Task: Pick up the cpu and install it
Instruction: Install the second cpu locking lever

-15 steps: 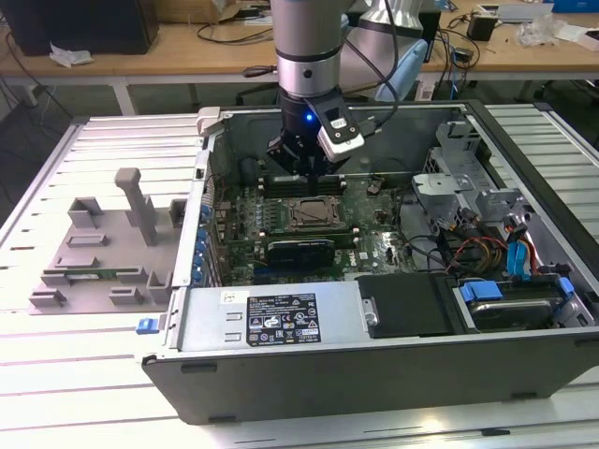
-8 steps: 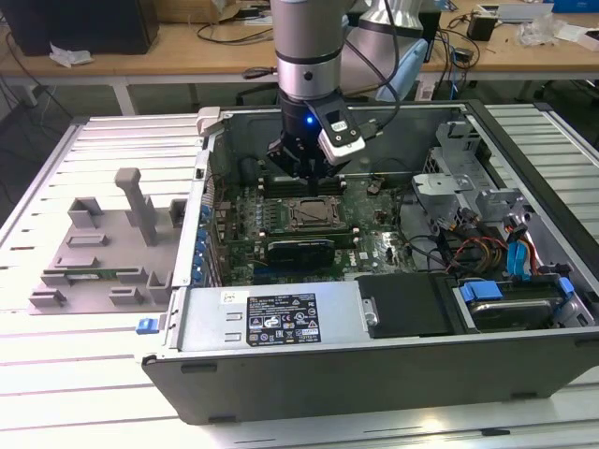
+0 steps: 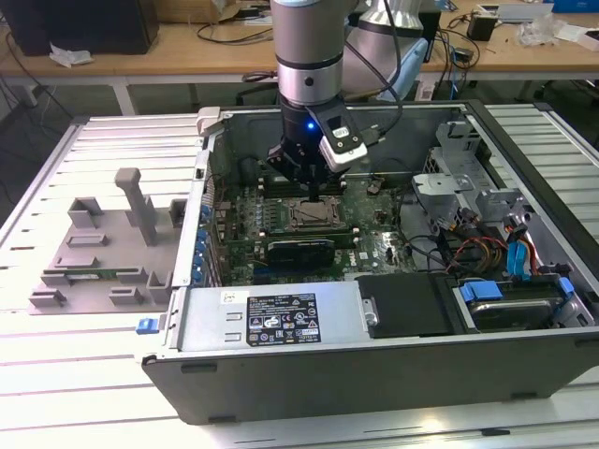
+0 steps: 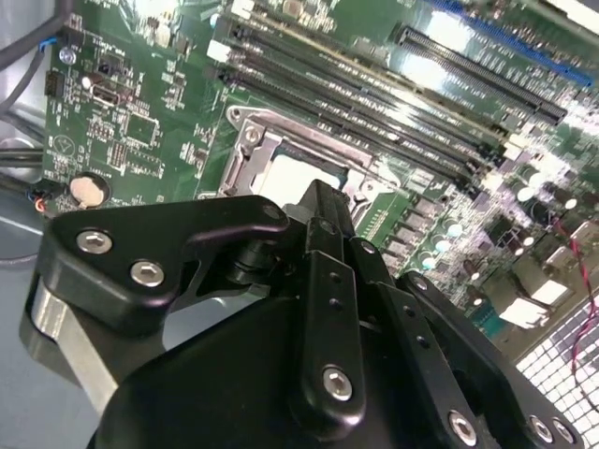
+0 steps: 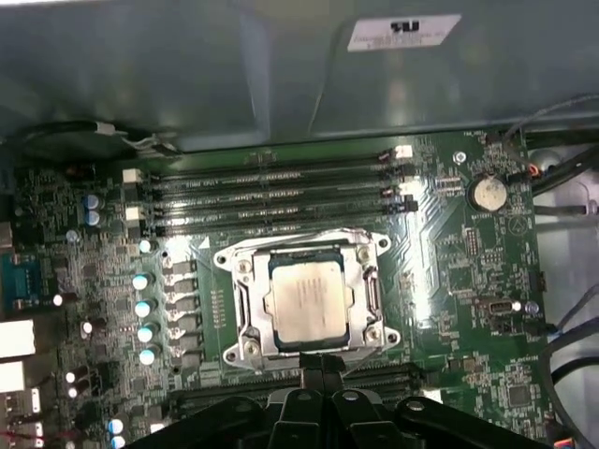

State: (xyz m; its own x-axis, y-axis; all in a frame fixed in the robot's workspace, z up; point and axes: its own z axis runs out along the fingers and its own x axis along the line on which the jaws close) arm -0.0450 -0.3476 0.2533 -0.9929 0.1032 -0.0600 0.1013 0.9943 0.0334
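The gripper (image 5: 323, 360), clenched and empty, hovers at the socket (image 5: 245, 309) frame's edge beside the seated cpu (image 5: 309, 301).

Silver-grey arm (image 3: 309, 47) — black, screw-studded gripper (image 3: 311, 183).

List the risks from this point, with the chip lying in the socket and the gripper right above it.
1. The cpu lies inside the socket frame with the gripper close over its edge; a careless downward move might press it crooked.
2. The memory slots run right beside the socket, so a sideways drift could knock them.
3. Loose cables lie inside the case; the arm's own cable might catch on the case wall.
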